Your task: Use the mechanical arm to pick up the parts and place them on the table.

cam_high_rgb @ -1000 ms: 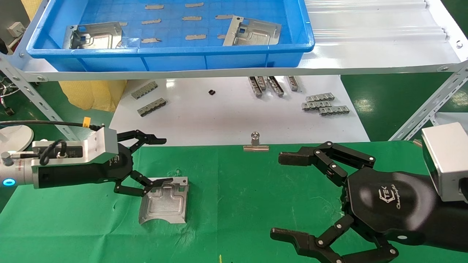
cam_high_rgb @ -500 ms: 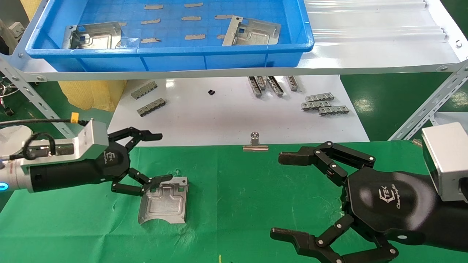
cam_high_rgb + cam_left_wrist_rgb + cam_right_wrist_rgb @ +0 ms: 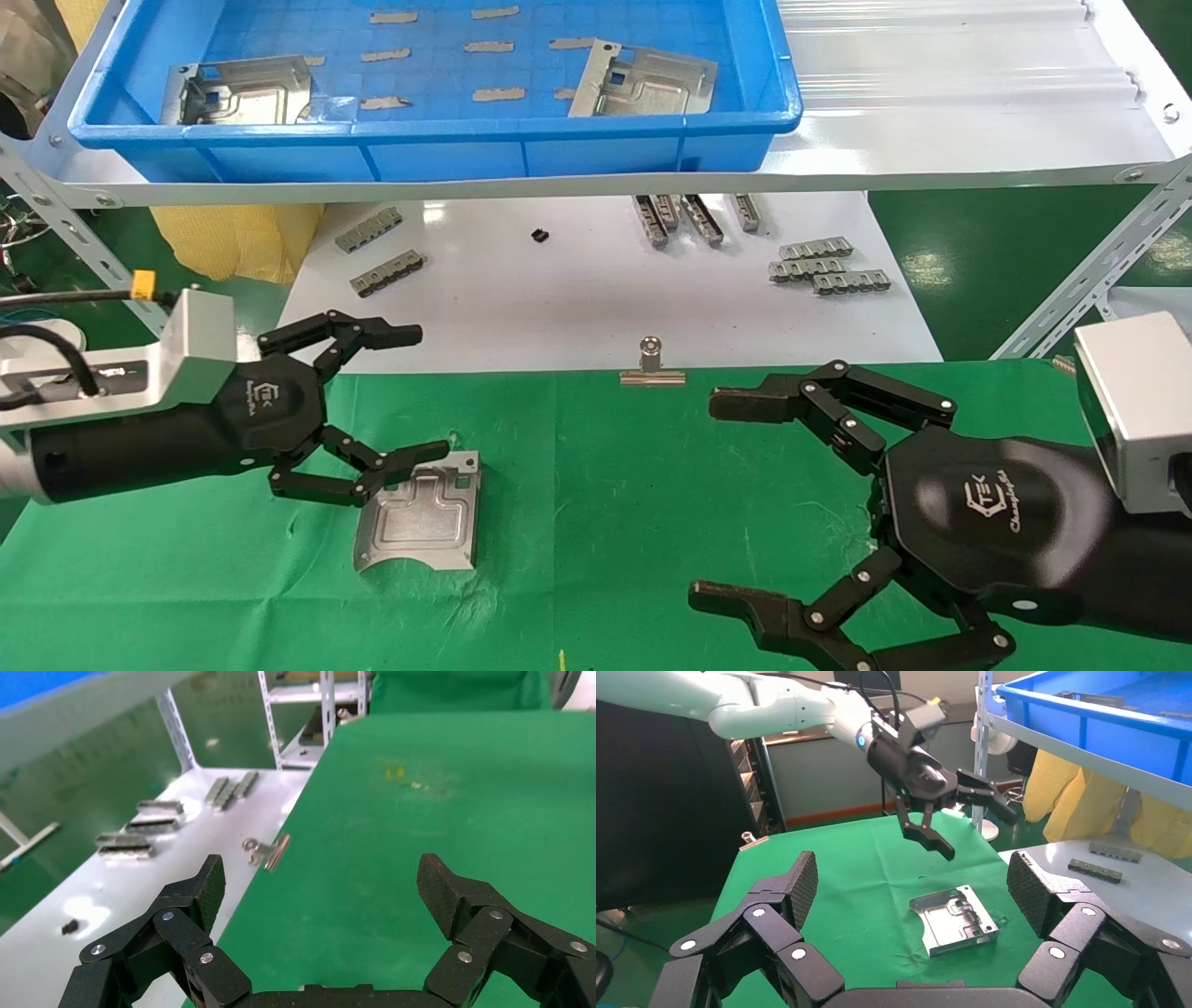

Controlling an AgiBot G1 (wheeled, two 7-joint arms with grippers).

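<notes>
Our left gripper (image 3: 410,391) hangs at nine o'clock, jaws spread wide, arm reaching in level from the side. Our right gripper (image 3: 722,499) sits at four o'clock, fingers equally wide.
</notes>
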